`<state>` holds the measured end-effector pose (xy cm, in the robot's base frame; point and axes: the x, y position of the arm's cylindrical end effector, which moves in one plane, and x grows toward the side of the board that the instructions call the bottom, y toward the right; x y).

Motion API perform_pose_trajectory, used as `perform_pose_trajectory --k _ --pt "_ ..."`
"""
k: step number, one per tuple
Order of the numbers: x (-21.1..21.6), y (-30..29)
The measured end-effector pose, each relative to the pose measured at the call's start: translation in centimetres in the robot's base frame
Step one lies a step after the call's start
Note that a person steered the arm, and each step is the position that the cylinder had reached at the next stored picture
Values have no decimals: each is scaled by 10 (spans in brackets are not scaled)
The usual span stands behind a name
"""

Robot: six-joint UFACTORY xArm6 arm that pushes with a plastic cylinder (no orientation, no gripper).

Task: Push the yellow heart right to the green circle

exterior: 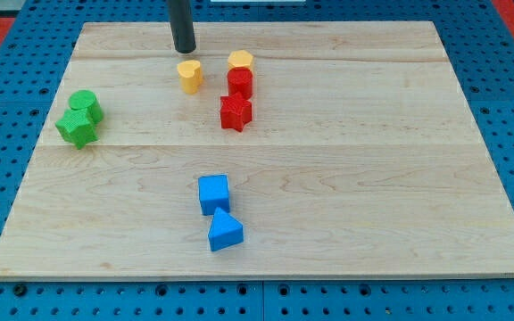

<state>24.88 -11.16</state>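
Observation:
The yellow heart [190, 76] lies near the top of the wooden board, left of centre. My tip [184, 50] stands just above it toward the view's top, a small gap away. The green circle [86, 106] lies at the board's left side, far to the left and a little below the heart. A green star [77, 128] touches the circle from below.
A yellow hexagon [240, 61] sits right of the heart, with a red cylinder [240, 83] and a red star [236, 112] below it. A blue cube [213, 193] and a blue triangle [225, 232] lie near the bottom. The board [400, 178] rests on a blue pegboard.

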Motion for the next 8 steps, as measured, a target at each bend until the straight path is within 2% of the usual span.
perform_pose_trajectory --k 2,3,6,8 --pt "12 4" --pt "12 32" --pt "12 32" --pt "-10 73"
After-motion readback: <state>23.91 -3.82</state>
